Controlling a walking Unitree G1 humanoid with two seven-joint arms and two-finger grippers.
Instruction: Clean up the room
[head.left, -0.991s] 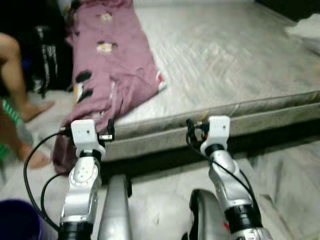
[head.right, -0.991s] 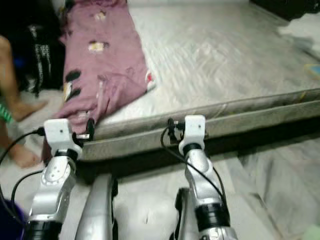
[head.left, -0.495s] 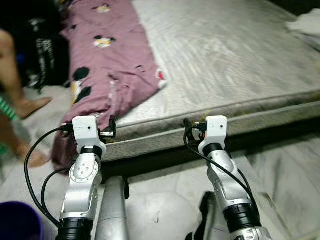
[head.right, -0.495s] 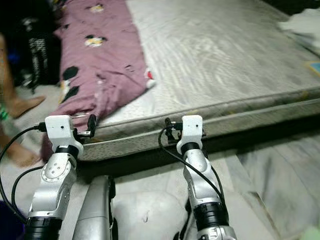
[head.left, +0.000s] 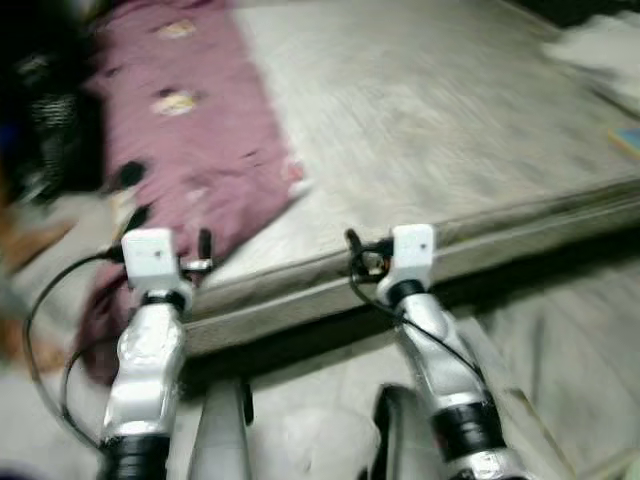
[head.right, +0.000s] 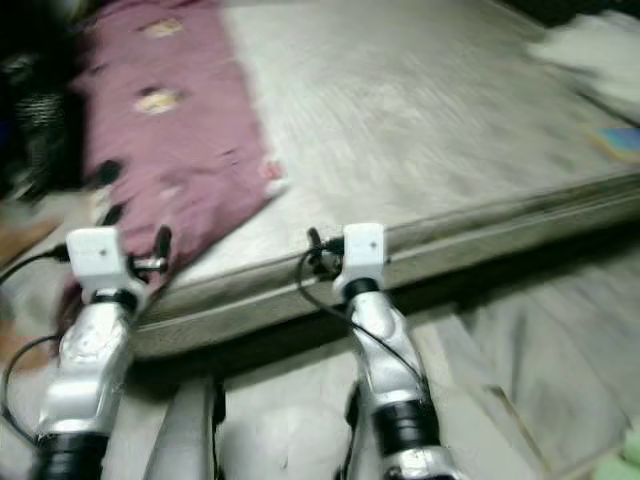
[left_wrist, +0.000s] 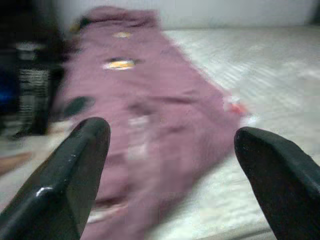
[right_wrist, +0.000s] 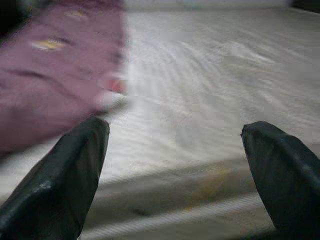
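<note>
Mauve-purple printed cloth blanket (head.left: 190, 150) lies along left side of grey low bed mattress (head.left: 430, 130), near end spilling over the edge twd pale tiled floor (head.left: 560, 330). Left gripper (left_wrist: 172, 165) w/ fingers wide apart, empty, facing blanket. Right gripper (right_wrist: 175, 170) wide apart too, empty, facing mattress edge. Views blurred.

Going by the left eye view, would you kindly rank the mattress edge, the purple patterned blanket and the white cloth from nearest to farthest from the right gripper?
1. Grey mattress edge, just ahead of the right gripper.
2. Purple patterned blanket, ahead on the left.
3. White cloth, far right corner.
</note>
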